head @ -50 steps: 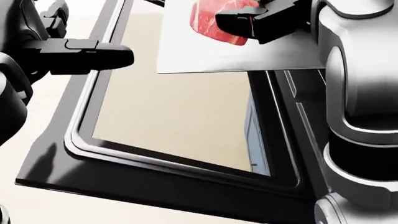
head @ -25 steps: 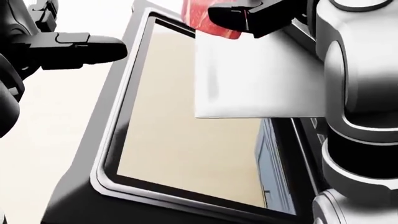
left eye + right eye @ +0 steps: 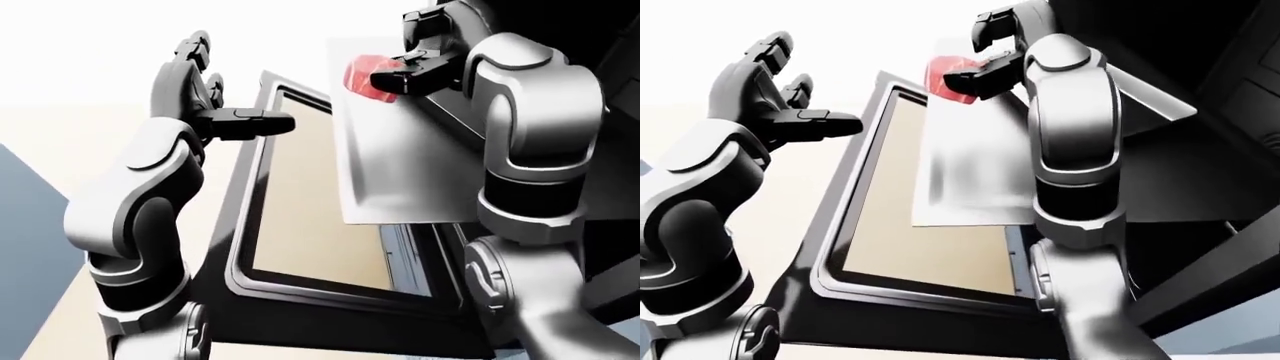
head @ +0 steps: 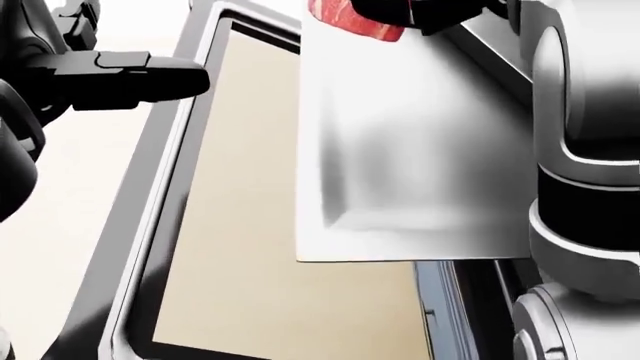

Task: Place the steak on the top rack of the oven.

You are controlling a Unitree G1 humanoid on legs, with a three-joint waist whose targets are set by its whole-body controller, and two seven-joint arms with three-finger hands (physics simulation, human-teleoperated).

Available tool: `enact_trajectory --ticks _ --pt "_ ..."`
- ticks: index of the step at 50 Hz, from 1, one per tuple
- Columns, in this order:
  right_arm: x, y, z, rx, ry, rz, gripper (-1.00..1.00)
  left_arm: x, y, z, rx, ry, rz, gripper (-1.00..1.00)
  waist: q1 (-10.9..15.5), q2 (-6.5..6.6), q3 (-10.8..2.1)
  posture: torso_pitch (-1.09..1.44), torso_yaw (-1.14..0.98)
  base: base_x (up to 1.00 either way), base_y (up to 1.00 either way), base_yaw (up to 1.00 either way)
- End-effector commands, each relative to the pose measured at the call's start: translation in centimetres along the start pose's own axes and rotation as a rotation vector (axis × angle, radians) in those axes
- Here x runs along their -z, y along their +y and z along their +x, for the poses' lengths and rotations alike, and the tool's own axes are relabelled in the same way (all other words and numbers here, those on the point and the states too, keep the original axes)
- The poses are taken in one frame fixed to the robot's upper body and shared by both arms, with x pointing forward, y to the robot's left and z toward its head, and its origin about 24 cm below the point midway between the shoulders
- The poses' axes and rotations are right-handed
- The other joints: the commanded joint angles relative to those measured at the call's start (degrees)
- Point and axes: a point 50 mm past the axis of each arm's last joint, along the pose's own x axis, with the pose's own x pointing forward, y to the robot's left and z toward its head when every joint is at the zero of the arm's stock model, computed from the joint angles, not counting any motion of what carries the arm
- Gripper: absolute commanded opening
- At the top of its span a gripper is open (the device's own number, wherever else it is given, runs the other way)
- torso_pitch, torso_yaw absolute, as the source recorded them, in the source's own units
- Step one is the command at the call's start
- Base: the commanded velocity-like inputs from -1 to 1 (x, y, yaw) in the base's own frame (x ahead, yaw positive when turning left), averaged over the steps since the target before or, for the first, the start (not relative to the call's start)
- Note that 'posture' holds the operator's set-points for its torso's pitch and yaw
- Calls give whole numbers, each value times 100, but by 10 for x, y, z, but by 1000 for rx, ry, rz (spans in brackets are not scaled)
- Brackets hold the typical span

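Steak (image 3: 368,76) in right robot hand (image 3: 405,73) above pulled-out rack (image 4: 420,172), over open oven door (image 3: 300,225).

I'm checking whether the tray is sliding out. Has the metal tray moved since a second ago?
Cannot tell. In the head view the tray reaches lower over the oven door, but the door shifted too, so the camera moved.

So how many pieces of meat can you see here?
1. A single red steak at the top of the left-eye view, in the right hand, over the silvery tray. Others may hide behind the arm.
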Motion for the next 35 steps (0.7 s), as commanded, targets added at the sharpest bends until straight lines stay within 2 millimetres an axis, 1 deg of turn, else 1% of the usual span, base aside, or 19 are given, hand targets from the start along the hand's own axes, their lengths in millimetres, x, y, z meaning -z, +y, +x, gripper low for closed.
enact_trajectory --ticks 1,6,10,19,24,35 --pt "-25 -10 -9 44 -130 -5 -100 -19 -2 -5 11 -100 -3 100 -14 26 -225 0 0 0 0 0" --pt "-34 -13 -6 54 -131 -13 -100 -19 0 -6 7 -101 -2 100 2 9 -234 0 0 0 0 0" --pt "-41 -15 -4 56 -138 -15 -100 -19 0 -6 9 -102 -4 100 8 11 -215 0 0 0 0 0" --pt "-48 -30 7 101 -129 -20 -100 -17 0 -7 7 -100 -5 100 4 11 -186 0 0 0 0 0" --pt "-48 -42 15 138 -117 -28 -100 -17 0 -7 8 -100 -7 100 -2 13 -178 0 0 0 0 0" --pt "-41 -58 29 217 -97 -52 -100 -17 2 -5 3 -97 -6 100 -20 29 -191 0 0 0 0 0"
